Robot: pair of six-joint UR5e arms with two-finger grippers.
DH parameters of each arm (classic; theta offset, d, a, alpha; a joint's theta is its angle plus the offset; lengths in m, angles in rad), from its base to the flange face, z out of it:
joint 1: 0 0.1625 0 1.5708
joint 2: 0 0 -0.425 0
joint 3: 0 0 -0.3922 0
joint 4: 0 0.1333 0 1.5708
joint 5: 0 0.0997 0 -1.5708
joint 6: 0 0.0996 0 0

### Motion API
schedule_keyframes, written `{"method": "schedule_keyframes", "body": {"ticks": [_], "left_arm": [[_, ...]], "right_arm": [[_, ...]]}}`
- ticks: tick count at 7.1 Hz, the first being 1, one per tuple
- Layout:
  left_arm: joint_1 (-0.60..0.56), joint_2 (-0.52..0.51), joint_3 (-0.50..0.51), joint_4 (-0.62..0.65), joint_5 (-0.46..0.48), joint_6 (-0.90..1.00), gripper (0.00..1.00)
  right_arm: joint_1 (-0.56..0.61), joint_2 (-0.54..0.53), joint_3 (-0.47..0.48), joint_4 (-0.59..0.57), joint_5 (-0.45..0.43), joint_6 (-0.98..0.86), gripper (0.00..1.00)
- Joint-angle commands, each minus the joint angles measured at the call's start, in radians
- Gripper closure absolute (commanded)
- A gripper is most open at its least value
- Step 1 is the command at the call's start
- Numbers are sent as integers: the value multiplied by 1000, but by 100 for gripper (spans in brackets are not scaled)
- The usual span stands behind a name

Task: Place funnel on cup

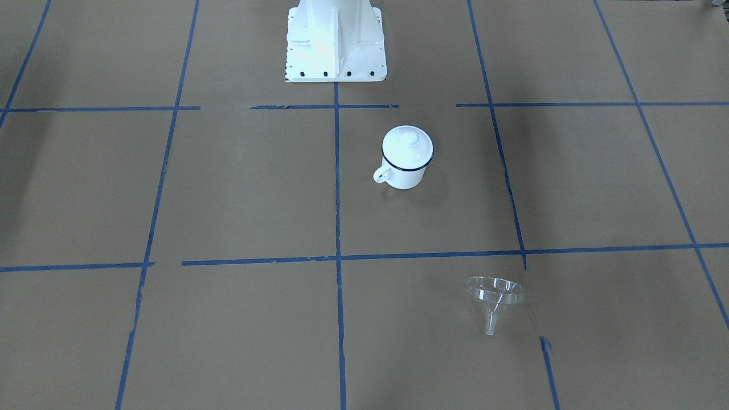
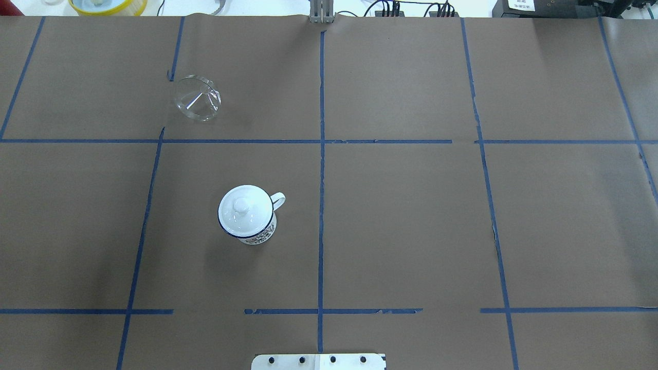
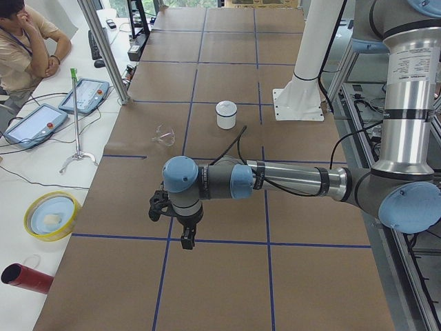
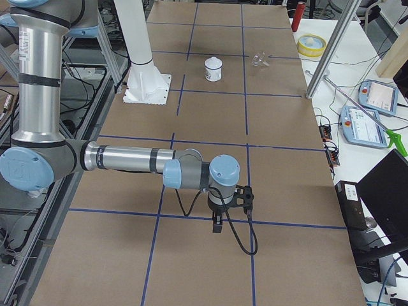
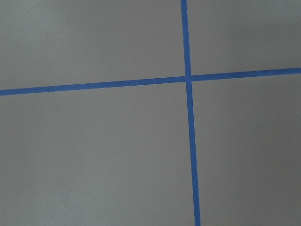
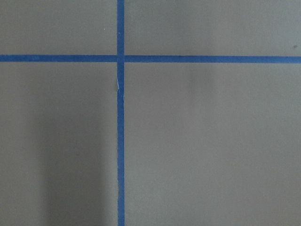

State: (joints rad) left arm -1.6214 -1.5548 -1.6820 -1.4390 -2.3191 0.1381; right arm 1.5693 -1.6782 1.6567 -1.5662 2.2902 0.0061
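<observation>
The cup point(image 2: 247, 213) is a white enamel mug with a dark blue rim, and it stands upright left of the table's centre line. A round white knobbed lid point(image 2: 241, 205) sits on top of it. It also shows in the front view point(image 1: 405, 156). The clear funnel point(image 2: 197, 97) lies on its side farther out and to the left; in the front view point(image 1: 494, 293) its spout points away from the robot. My left gripper point(image 3: 186, 238) and right gripper point(image 4: 217, 223) hang over bare table far from both objects. They show only in the side views, so I cannot tell if they are open or shut.
The table is covered in brown paper with blue tape lines. The robot's white base point(image 1: 336, 40) stands at the near edge. Off the table on the left are a yellow-rimmed bowl point(image 3: 52, 215), a red cylinder point(image 3: 24, 277), teach pendants and a seated operator point(image 3: 24, 41).
</observation>
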Motion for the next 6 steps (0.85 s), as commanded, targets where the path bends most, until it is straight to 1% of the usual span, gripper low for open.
{"method": "schedule_keyframes", "body": {"ticks": [1, 2, 3, 4, 5, 6], "left_arm": [[27, -4, -2, 2, 22, 5, 0], [28, -4, -1, 0, 20, 2, 0], [31, -5, -5, -7, -8, 5, 0], [43, -17, -22, -9, -110, 0, 0], [54, -63, -57, -36, -199, -3, 0], [99, -173, -68, -35, -195, -3, 0]], "right_arm": [[0, 0, 0, 0, 0, 0, 0], [0, 0, 0, 0, 0, 0, 0], [0, 0, -1, 0, 0, 0, 0], [0, 0, 0, 0, 0, 0, 0], [0, 0, 0, 0, 0, 0, 0], [0, 0, 0, 0, 0, 0, 0]]}}
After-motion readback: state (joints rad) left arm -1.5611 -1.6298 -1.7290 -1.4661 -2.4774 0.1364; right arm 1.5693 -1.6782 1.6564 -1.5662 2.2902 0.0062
